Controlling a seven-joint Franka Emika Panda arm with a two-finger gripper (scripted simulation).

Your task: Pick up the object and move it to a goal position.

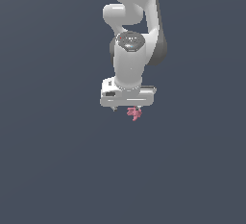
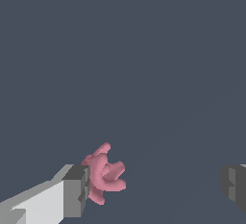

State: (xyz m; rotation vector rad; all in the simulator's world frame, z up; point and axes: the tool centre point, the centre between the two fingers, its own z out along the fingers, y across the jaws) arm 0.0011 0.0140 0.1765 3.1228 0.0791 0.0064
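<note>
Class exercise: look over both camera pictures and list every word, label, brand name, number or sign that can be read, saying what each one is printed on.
There are none to read in either view.
The white robot arm and its gripper carry no lettering or logo.
The small pink lumpy object is plain, without markings.
The dark grey background bears no text or signs.

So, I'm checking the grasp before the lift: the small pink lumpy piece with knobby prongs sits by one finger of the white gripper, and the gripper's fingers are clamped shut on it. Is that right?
Not quite. The small pink lumpy piece with knobby prongs does sit against one finger, but the white gripper is open: the wrist view shows a wide gap to the other finger, so nothing is clamped.
</note>
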